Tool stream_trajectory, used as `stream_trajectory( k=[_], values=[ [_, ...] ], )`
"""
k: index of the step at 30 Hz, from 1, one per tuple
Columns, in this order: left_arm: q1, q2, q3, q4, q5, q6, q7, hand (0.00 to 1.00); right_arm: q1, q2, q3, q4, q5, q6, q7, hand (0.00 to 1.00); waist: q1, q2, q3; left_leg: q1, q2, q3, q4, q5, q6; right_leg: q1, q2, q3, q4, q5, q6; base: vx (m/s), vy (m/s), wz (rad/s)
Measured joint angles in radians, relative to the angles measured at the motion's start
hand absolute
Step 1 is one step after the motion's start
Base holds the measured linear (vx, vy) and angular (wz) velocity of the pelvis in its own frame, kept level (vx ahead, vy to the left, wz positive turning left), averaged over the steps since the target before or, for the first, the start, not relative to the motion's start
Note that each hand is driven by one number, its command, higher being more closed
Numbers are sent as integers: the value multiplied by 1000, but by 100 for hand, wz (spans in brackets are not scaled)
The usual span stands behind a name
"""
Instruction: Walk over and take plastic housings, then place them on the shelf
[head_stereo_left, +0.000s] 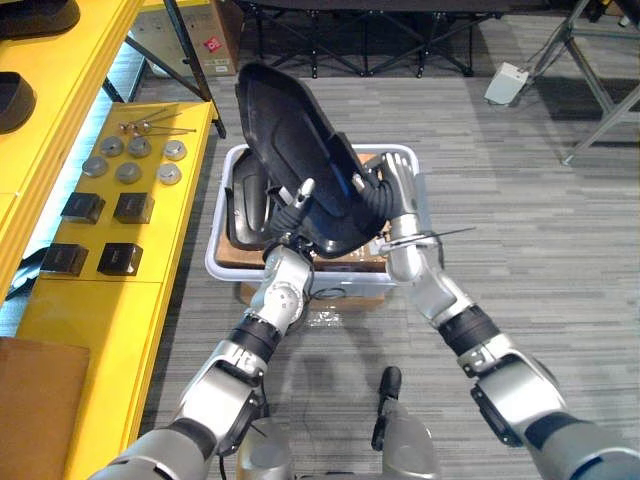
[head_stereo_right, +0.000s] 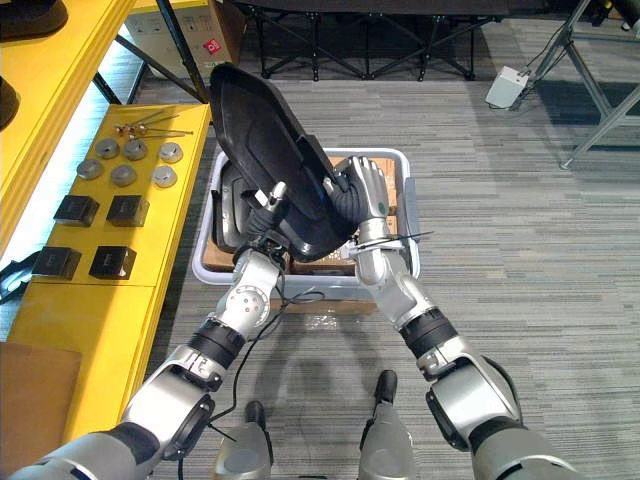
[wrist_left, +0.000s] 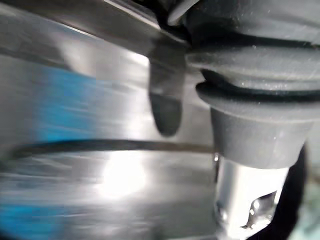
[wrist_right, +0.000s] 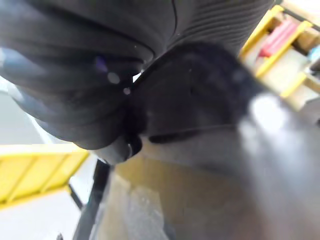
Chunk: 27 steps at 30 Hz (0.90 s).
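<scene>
housing (head_stereo_left: 290, 130) held tilted above grey bin (head_stereo_left: 222, 262), left hand (head_stereo_left: 297, 204) pinching its lower edge, thumb over the face, right hand (head_stereo_left: 393, 185) closed on its right side, fingers curled; another housing (head_stereo_left: 248, 200) in bin, yellow shelf (head_stereo_left: 100, 320) at left carrying metal discs (head_stereo_left: 127, 172) and black blocks (head_stereo_left: 132, 207)

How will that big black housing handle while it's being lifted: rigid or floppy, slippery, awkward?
Probably rigid: the black plastic housing holds its curved shape, tilted above the bin, gripped between left hand and right hand. Its glossy face suggests slipperiness. Broad and held near one end, it may swing.
</scene>
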Motion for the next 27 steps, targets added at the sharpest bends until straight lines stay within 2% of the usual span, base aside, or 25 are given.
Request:
stream_trajectory(
  k=[4,7,13,16,19,20,27],
  values=[
    [4,1,11,0,1,-3,-12,100,4,7,17,-7,19,1,-26,100,0,-10,-6,0,-1,0,-2,0,0,4,0,0,-12,5,0,3,4,1],
    [40,-1,6,0,1,-19,-54,100,52,15,34,-49,18,-1,-62,100,-3,-38,-31,19,-5,4,-17,0,0,27,1,-1,-38,13,2,0,0,0],
    [92,1,0,-35,10,-27,-100,100,102,35,34,-84,19,-3,-87,100,1,-44,-51,34,-7,4,-23,-1,1,41,0,-3,-40,13,2,0,0,0],
    [195,-1,-1,-118,23,-26,-119,100,161,34,45,-113,19,-37,-87,100,-1,-39,-85,40,-7,5,-31,0,1,43,0,-4,-41,13,2,-10,3,0],
    [240,-1,-1,-126,23,-23,-160,100,191,36,59,-121,19,-44,-84,100,0,-38,-105,59,-8,6,-40,0,1,59,0,-5,-41,10,2,0,0,0],
    [264,1,0,-139,56,-18,-169,100,205,38,64,-127,19,-47,-84,0,2,-40,-121,67,-9,9,-48,0,1,61,0,-4,-41,9,2,0,0,0],
    [308,50,4,-249,289,16,-172,100,264,31,54,-195,59,-96,-85,0,5,-38,-136,89,-9,2,-59,0,8,83,-1,-15,-49,-14,-1,-27,7,2]
  ],
)
